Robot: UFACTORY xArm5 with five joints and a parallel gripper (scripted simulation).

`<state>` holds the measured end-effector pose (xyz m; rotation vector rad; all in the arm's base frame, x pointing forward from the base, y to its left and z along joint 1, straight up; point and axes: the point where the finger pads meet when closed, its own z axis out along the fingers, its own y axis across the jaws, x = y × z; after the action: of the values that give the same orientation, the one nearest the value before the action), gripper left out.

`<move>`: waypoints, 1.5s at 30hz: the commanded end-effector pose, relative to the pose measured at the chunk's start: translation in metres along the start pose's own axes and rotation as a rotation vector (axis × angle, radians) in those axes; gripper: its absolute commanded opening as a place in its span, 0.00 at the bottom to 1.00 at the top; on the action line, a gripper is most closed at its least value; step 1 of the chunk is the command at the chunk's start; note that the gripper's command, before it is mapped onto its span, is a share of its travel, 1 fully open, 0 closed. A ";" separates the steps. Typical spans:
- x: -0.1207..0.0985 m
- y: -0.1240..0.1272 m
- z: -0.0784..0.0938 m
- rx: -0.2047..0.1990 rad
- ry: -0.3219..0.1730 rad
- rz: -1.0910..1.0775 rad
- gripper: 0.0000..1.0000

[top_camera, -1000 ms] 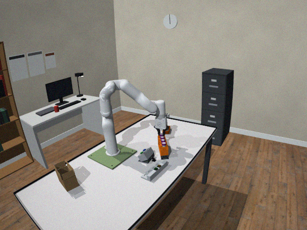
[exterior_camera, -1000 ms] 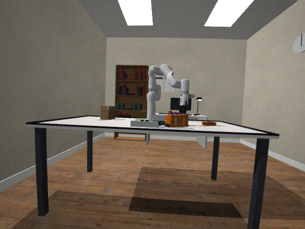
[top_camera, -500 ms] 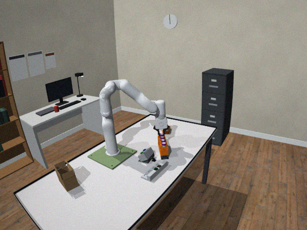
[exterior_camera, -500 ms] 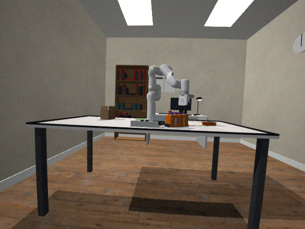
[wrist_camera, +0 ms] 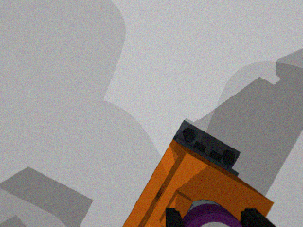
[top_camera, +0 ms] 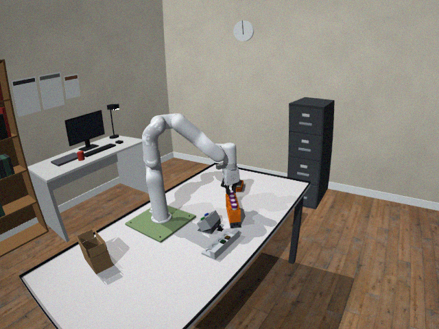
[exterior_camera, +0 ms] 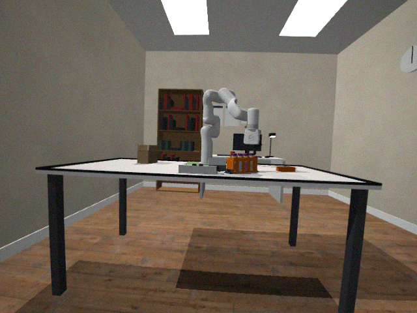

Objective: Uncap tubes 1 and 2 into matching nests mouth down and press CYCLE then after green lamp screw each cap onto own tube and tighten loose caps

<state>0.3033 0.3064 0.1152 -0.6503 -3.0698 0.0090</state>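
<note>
The black two-finger gripper (wrist_camera: 213,218) clamps a purple screw cap (wrist_camera: 210,218) on the end tube of the orange decapping station (top_camera: 234,209), at six o'clock in the wrist view. Lifting before the thread clears could drag the station.

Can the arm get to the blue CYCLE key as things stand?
Probably not right away: the gripper is shut on a purple cap at the far end of the orange station. Otherwise, nothing stands over the key housing.

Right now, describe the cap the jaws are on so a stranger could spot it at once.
On the white table, find the orange tube rack beside the arm's green base plate. The cap is the purple one at the rack's far end, the only one pinched between the black jaws of the gripper.
</note>
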 end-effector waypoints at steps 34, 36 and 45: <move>0.000 0.001 -0.001 -0.003 -0.006 0.239 0.46; 0.000 0.001 -0.001 -0.004 -0.006 0.302 0.46; 0.000 0.001 -0.001 -0.005 -0.005 0.618 0.46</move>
<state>0.3033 0.3064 0.1151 -1.2111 -2.8966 0.0077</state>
